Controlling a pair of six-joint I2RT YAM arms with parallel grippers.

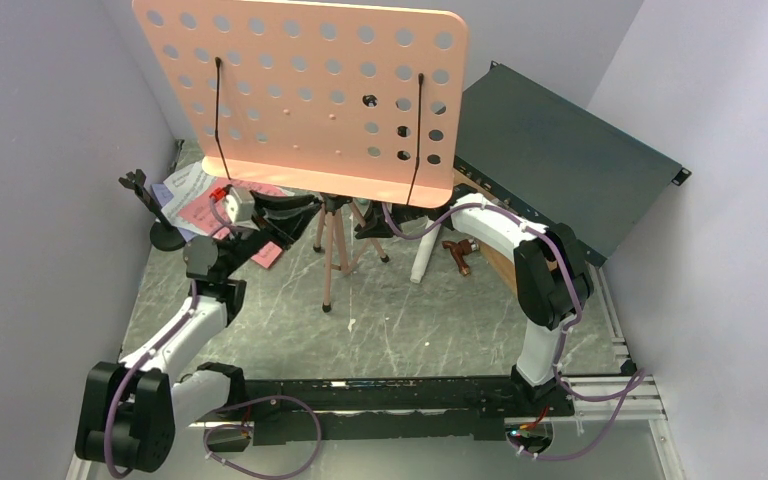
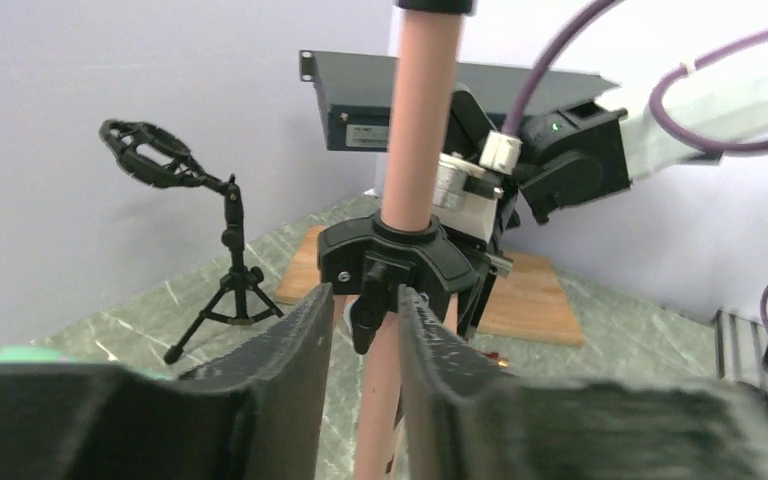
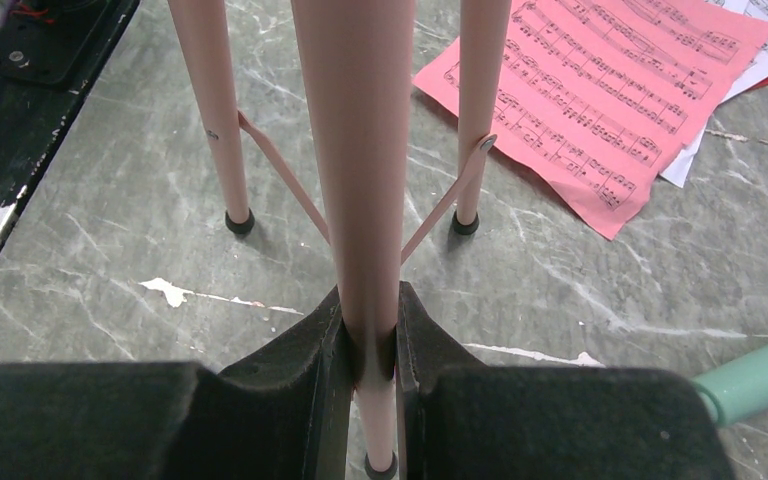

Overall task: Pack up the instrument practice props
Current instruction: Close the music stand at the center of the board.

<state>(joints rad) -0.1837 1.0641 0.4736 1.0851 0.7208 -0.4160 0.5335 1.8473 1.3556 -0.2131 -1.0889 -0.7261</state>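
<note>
The pink perforated music tripod point(image 1: 300, 95) stands mid-table on thin pink legs point(image 3: 222, 120). My right gripper point(image 3: 370, 330) is shut on one of its pink legs, well above the foot. My left gripper point(image 2: 365, 340) reaches in from the other side, its fingers point(image 2: 290, 350) straddling the black knob point(image 2: 365, 310) under the hub point(image 2: 400, 250) with a narrow gap left. Pink sheet music point(image 3: 600, 110) lies on the table over white pages point(image 3: 705, 155). A green microphone point(image 3: 760, 380) lies near the tripod's feet. One black microphone mount point(image 2: 230, 240) stands at the far left.
The dark green metal box point(image 1: 560, 160) leans at the back right, with the brown wooden board point(image 2: 530, 300) flat in front of it. A white cylinder point(image 1: 425, 255) lies beside the tripod's legs. Purple walls close in on both sides.
</note>
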